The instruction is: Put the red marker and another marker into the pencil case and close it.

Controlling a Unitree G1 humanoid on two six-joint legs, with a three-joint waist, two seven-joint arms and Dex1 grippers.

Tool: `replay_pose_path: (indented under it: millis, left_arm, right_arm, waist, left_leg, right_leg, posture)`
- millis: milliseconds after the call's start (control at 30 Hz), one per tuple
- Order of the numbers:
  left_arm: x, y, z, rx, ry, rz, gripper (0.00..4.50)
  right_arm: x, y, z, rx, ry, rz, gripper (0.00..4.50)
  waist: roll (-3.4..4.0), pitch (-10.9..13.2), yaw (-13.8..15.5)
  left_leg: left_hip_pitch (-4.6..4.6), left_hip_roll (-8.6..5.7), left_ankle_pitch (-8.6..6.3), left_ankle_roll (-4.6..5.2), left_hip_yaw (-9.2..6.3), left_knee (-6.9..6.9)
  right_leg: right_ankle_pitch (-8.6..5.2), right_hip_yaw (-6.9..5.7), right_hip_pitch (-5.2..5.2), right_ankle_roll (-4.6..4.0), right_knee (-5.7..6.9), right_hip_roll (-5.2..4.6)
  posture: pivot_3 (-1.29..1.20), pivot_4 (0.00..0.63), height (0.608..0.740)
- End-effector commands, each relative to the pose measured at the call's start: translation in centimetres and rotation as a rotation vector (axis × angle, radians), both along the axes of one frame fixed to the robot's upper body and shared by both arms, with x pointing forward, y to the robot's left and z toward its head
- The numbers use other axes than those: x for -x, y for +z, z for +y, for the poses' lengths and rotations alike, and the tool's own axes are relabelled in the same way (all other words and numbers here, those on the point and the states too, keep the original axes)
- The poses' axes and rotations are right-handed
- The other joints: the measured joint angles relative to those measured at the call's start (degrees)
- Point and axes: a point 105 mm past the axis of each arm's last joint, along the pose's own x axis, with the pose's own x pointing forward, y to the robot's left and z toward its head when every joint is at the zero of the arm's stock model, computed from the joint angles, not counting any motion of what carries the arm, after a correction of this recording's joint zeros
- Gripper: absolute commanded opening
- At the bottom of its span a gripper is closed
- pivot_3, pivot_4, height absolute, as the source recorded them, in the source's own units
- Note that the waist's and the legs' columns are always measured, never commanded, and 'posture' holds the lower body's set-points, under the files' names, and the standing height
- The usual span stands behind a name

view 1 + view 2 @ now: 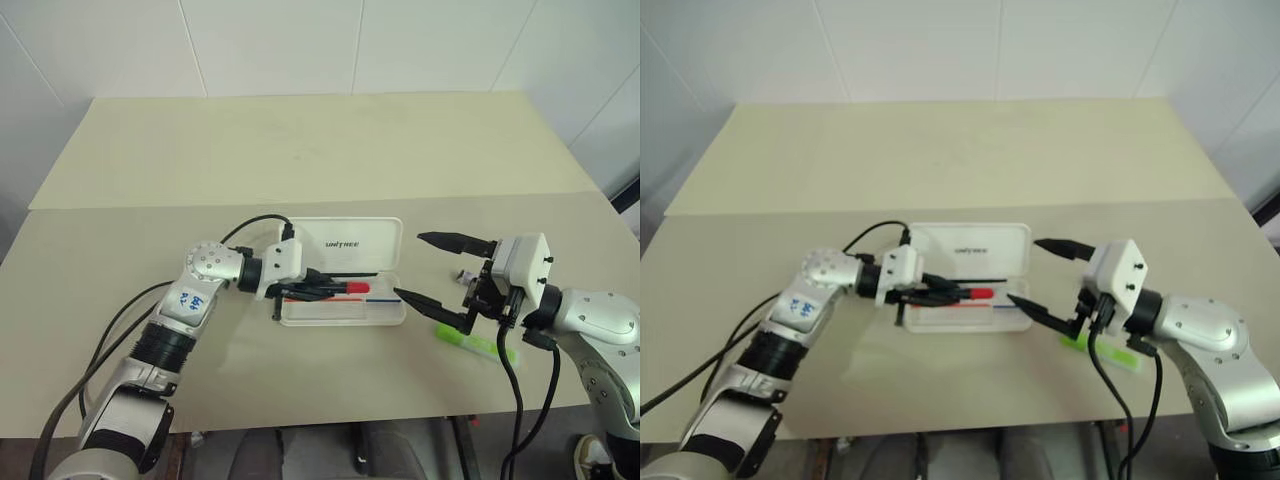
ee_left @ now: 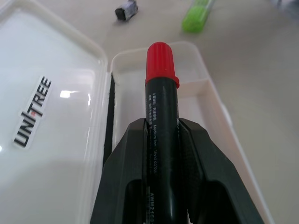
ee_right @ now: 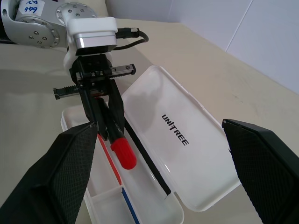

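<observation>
Red marker [image 2: 161, 107] clamped in left gripper [image 1: 322, 288] over the pencil case [image 1: 345, 312]; I'd lower it level before releasing; right gripper [image 1: 432, 270] gapes wide.

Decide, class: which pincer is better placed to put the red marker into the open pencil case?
The left pincer: it is shut on the red marker, right above the pencil case. The right pincer hangs open and empty beside the case.

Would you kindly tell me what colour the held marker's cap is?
Bright red cap on a black barrel; clearest in the left wrist view.
</observation>
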Motion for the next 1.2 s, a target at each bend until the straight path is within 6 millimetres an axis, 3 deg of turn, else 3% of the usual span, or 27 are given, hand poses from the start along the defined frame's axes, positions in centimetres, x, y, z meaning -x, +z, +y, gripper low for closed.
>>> replay_pose_path:
  millis: [33,267,300,567,767,867,1033,1200]
  left_arm:
    - [-0.7,0.8,-0.7,0.001,0.005,-0.053,0.63]
    - [-0.5,0.6,-1.4,0.001,-0.014,-0.037,0.63]
    - [-0.4,0.5,-1.5,-0.002,-0.026,-0.028,1.39]
    - [0.5,1.6,-1.8,0.039,-0.051,-0.02,3.99]
    - [2.0,3.3,-1.1,0.094,-0.052,0.012,3.99]
    - [3.0,4.5,-0.7,0.131,-0.048,0.029,4.48]
    - [4.7,6.9,1.2,0.191,0.005,0.05,4.48]
    - [6.2,8.0,3.3,0.193,0.031,0.053,4.48]
  right_arm:
    - [0.4,1.3,0.3,-0.016,0.01,-0.055,4.5]
    - [0.2,1.4,0.7,-0.026,0.024,-0.056,4.5]
    - [0.2,1.4,0.8,-0.027,0.026,-0.057,4.5]
    - [-0.1,1.5,1.0,-0.032,0.039,-0.054,4.5]
    - [-0.3,1.4,1.2,-0.04,0.046,-0.052,4.5]
    - [-0.4,1.4,1.0,-0.045,0.039,-0.048,4.5]
    - [-0.5,0.7,-1.3,-0.046,-0.053,-0.009,4.5]
    - [0.8,-0.8,-4.7,-0.013,-0.159,0.078,4.5]
  waist:
    - [0.0,0.0,0.02]
    - [0.0,0.0,-0.05]
    - [0.0,0.0,-0.05]
    - [0.0,0.0,0.03]
    - [0.0,0.0,-0.18]
    - [0.0,0.0,-0.08]
    - [-0.01,0.01,-0.03]
    - [-0.02,0.01,0.04]
  left_leg:
    - [-0.01,0.0,0.0,0.0,0.0,0.0]
    - [-0.01,-0.01,0.0,0.0,0.0,-0.03]
    - [0.0,0.0,0.0,0.0,0.0,-0.03]
    - [-0.02,0.0,0.0,0.0,0.0,-0.02]
    - [0.01,0.0,0.0,0.0,-0.01,-0.03]
    - [0.01,-0.01,0.0,0.0,-0.02,-0.02]
    - [0.01,0.0,0.0,0.0,-0.01,-0.04]
    - [0.02,-0.01,0.0,0.0,0.0,-0.05]
  right_leg:
    - [0.0,0.0,0.0,0.0,0.0,0.0]
    - [0.02,0.0,0.0,0.05,-0.02,0.0]
    - [0.02,0.0,0.0,0.05,-0.02,0.0]
    - [0.02,0.0,0.0,0.04,-0.01,0.0]
    - [0.05,0.03,0.0,0.1,0.01,0.01]
    - [0.05,0.03,0.0,0.1,0.03,0.01]
    - [0.05,0.05,0.0,0.1,0.02,0.0]
    - [0.05,0.06,0.0,0.09,0.0,-0.01]
  posture:
    - [0.0,0.15,0.74]
    - [0.0,0.15,0.74]
    - [0.0,0.15,0.74]
    - [0.0,0.15,0.74]
    - [0.0,0.15,0.74]
    - [0.0,0.15,0.74]
    - [0.0,0.15,0.74]
    - [0.0,0.15,0.74]
